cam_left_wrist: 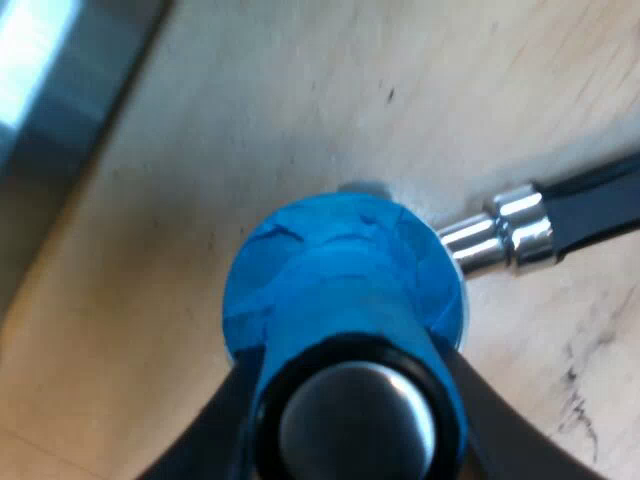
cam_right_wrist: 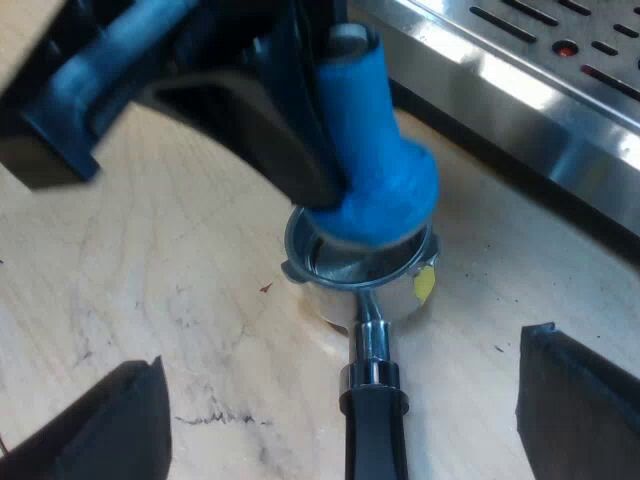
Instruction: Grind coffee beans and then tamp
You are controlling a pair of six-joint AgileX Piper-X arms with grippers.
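Tamping step in hand, as I judge it. My left end effector (cam_left_wrist: 348,362) is clasping the blue tamper (cam_left_wrist: 340,270) by its stem, one black finger on each side, and is holding its base above the mouth of the metal holder (cam_right_wrist: 345,275). The holder is lying on the bench (cam_right_wrist: 170,260) near the espresso machine (cam_right_wrist: 520,80). Whether grounds are lying in the basket I cannot tell. My right end effector (cam_right_wrist: 340,355) is standing wide and holding nothing, with the dark handle (cam_right_wrist: 375,435) running between its fingers, apart from both. The next move is calling for a straight, level downward press, since the tamper is leaning slightly.
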